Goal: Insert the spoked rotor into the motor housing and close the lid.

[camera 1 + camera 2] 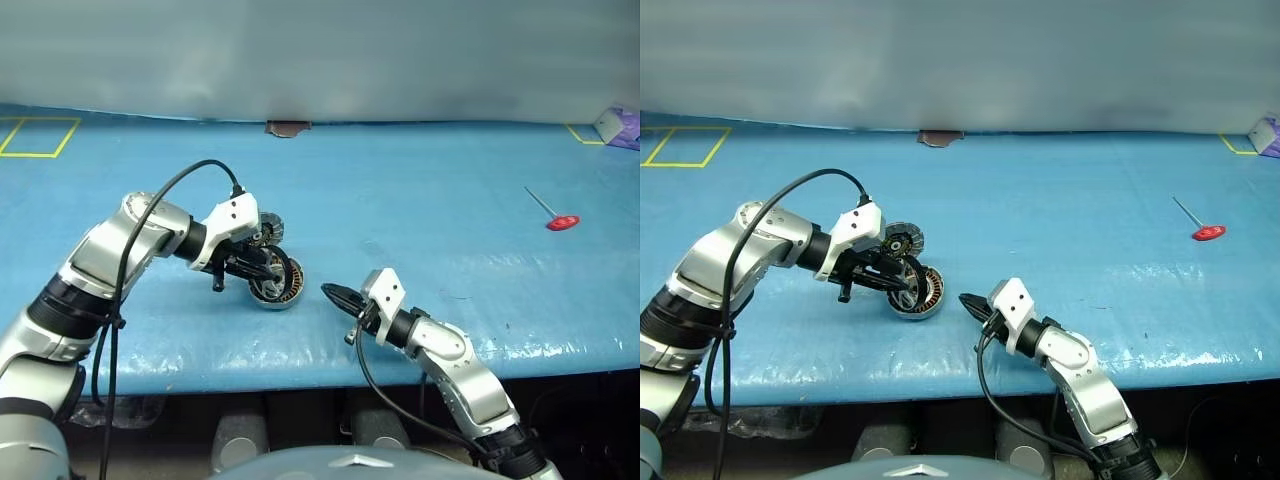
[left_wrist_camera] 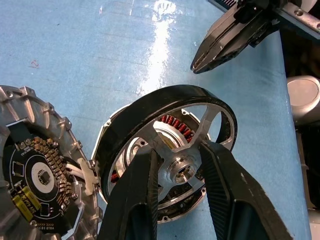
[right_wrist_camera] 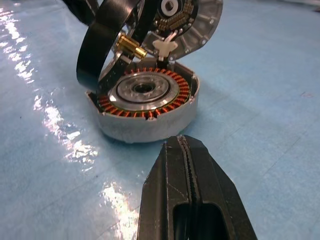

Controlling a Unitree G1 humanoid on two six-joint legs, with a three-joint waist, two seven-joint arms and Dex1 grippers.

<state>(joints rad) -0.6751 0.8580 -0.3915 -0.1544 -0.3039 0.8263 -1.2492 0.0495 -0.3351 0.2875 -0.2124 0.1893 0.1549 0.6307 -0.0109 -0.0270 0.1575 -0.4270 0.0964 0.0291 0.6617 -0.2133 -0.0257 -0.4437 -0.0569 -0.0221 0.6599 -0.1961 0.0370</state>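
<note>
Rotor: I have the spoked rotor (image 2: 165,135) pinched in the left claw (image 2: 175,200), one finger on each side of its shiny hub, so the claw stands narrow, closed on the spokes rather than on the ring.
Rotor place: it sits tilted over the motor housing (image 3: 145,107), its low edge at the housing's rim and its high edge lifted clear, with the copper windings showing under it. I judge that tilt is there so I can line the hub up with the silver centre before I let it drop flat.
Housing place: the housing rests on the blue table (image 1: 420,190), near the front edge, and I take it as my landmark.
Lid: the lid (image 2: 35,170) is swung open and stands up behind the housing, joined at the rim, its dark inner face towards the left wrist camera. Kept back like that, it leaves the mouth of the housing free.
Left arm pose: it reaches in from the housing's left, wrist bent down and across.
Right claw: the right claw (image 3: 187,165) is pressed shut, holding nothing, hovering low just to the housing's right and pointing at it. I read it as standing by to brace the housing.
Elsewhere: a red-handled tool (image 1: 558,218) lies well apart to the housing's far right.
</note>
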